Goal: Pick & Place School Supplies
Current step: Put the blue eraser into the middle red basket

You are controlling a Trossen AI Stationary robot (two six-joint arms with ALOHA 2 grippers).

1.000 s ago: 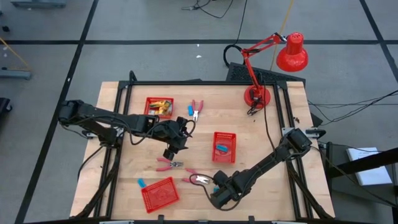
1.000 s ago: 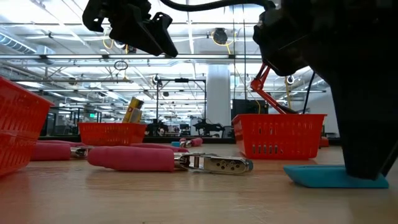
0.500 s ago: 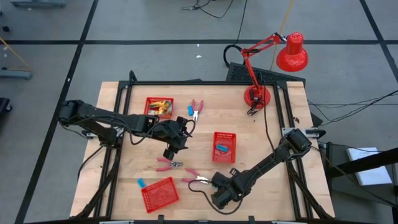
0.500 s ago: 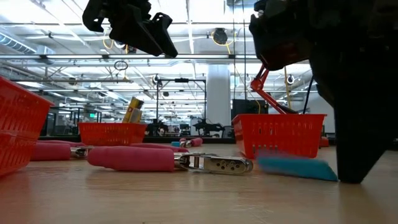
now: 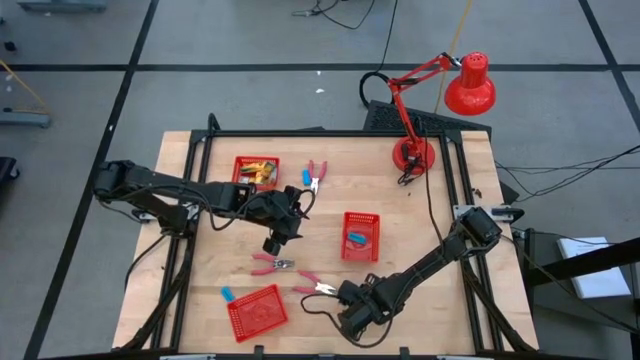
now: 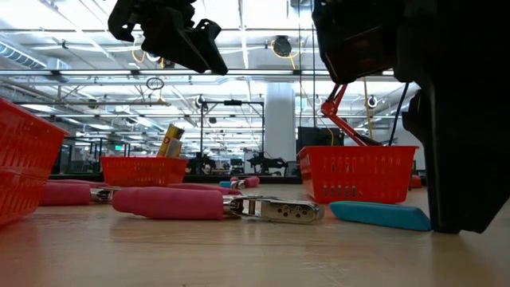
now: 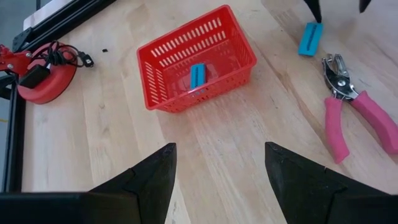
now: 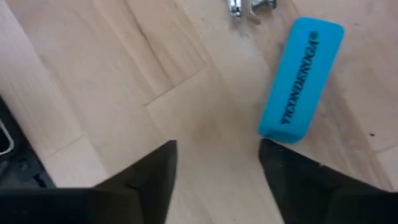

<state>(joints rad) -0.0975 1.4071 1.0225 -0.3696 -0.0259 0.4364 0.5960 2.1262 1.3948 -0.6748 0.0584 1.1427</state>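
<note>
blue eraser [image 8: 301, 79] just beyond open right jaws

Looks like a big lab or workshop hall. Wooden table [image 5: 220, 280] on a grey floor [image 5: 250, 40] with taped lines, cables [image 5: 560, 180] lying about. Rows of ceiling lights [image 6: 72, 80] and racks far behind.

Eraser [image 8: 301, 79] on table [image 5: 430, 235], beside right gripper [image 5: 345, 318].

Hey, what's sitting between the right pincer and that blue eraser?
Nothing: the right wrist view shows bare wood between the open right pincer and the blue eraser.
</note>
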